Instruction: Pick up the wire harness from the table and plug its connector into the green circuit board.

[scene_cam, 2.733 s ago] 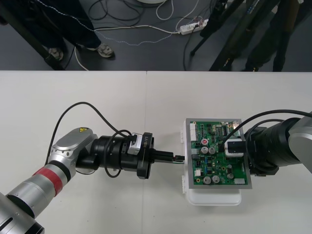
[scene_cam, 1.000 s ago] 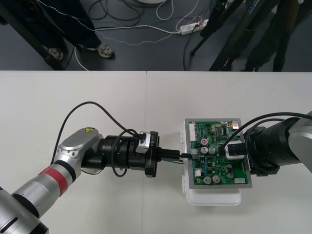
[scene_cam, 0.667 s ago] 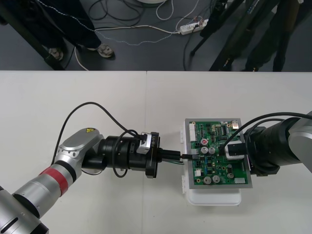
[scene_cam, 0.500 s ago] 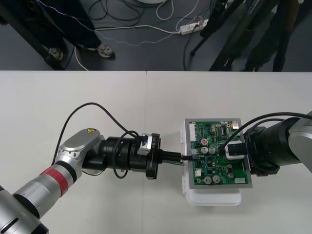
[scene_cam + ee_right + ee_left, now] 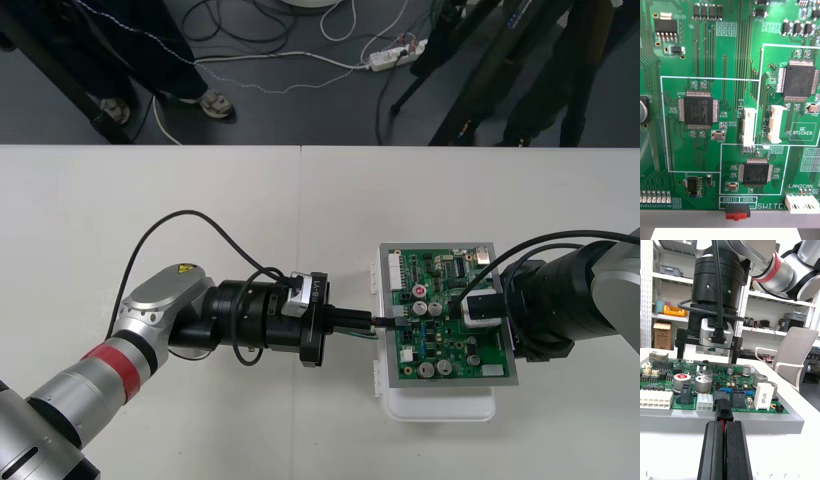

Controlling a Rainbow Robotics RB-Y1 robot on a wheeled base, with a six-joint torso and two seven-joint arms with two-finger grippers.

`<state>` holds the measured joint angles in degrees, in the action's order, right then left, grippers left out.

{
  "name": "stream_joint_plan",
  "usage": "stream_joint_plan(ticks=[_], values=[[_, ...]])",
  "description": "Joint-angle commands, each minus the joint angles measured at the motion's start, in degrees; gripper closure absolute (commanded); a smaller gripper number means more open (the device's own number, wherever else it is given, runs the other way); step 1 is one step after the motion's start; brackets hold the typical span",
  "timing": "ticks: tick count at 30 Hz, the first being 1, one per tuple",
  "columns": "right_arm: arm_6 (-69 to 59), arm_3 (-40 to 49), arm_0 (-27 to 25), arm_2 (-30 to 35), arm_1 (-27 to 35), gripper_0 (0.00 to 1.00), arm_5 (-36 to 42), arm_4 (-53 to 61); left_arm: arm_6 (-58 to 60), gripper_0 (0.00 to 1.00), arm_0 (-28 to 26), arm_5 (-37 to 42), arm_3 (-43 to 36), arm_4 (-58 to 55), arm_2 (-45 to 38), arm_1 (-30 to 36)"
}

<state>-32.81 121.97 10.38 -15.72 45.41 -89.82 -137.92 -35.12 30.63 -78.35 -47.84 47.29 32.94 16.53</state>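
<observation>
A: What is the left gripper doing?

B: Its 2 black fingers are pressed close together on the wire harness. A red wire sits between the tips, and the small black plug is just beyond them.

A: Where is the plug?

B: It is at the near edge of the green circuit board, right against a black connector mounted there. I cannot tell whether it is seated.

A: How does it look from above?

B: The left gripper lies level over the table and points toward 3 o'clock. Its tips just reach the board's 9 o'clock edge. The left arm runs back from it toward 8 o'clock.

A: And the board itself?

B: It lies flat on its white base, which shows as a pale lip at the board's 6 o'clock side.

A: What about the other arm?

B: The right gripper hangs over the board's 3 o'clock half, and the right arm leaves toward 3 o'clock. It is open. Its wrist camera looks straight down on chips, 3 white connectors and a red switch.
</observation>
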Motion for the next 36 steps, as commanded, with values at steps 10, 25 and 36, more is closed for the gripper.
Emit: stream_joint_plan(ticks=[10,25,36], values=[[-0.77,1.17,1.48,-0.81,-0.85,0.0,-0.18,1.78,1.55,1.0,2.33,2.06,-1.82,-1.41,1.69,-2.03],[-0.77,1.17,1.48,-0.72,-0.76,0.0,-0.18,1.6,1.55,1.0,2.33,2.5,-1.82,-1.24,2.13,-2.03],[-0.86,1.17,1.48,-0.72,-0.85,0.0,-0.18,1.95,1.55,1.0,2.33,3.11,-1.82,-0.98,2.13,-2.12]])
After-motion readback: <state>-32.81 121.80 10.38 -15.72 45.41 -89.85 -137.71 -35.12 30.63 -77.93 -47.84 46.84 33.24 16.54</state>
